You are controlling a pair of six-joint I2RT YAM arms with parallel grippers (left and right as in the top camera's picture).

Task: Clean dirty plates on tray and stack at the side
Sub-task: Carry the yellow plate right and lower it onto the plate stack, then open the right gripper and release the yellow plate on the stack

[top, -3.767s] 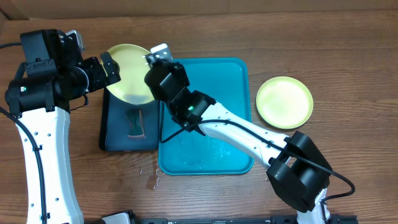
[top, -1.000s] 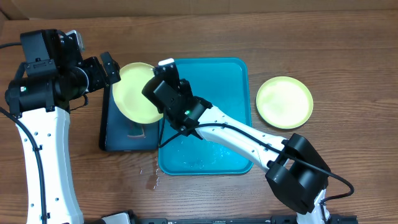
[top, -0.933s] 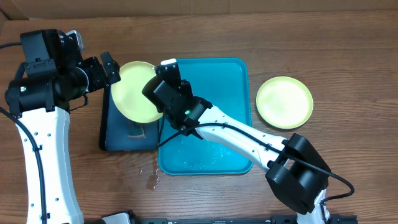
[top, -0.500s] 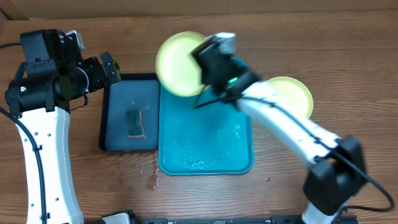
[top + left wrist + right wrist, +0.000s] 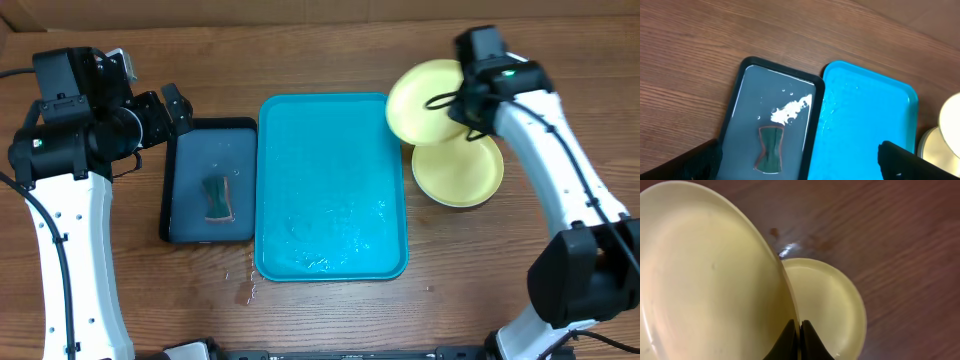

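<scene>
My right gripper (image 5: 468, 92) is shut on the rim of a yellow-green plate (image 5: 425, 100), which hangs tilted over the table's right side. Its lower edge overlaps a second yellow-green plate (image 5: 465, 178) lying flat on the wood. In the right wrist view the fingertips (image 5: 799, 328) pinch the held plate (image 5: 710, 275) edge-on, with the flat plate (image 5: 827, 305) below. The turquoise tray (image 5: 330, 160) in the middle holds only water streaks. My left gripper (image 5: 172, 112) hovers open at the far left. No light blue plate shows.
A dark navy tray (image 5: 190, 215) sits against the turquoise tray's left edge, with a green sponge (image 5: 218, 197) lying in shallow water. The left wrist view shows that sponge (image 5: 770, 150), foam on the navy tray (image 5: 740, 100) and the turquoise tray (image 5: 870, 120). Water drops spot the wood near the front.
My right arm has swung the held plate from above the navy tray, across the turquoise tray, to over the plate lying at the right. The left arm has stayed still.
</scene>
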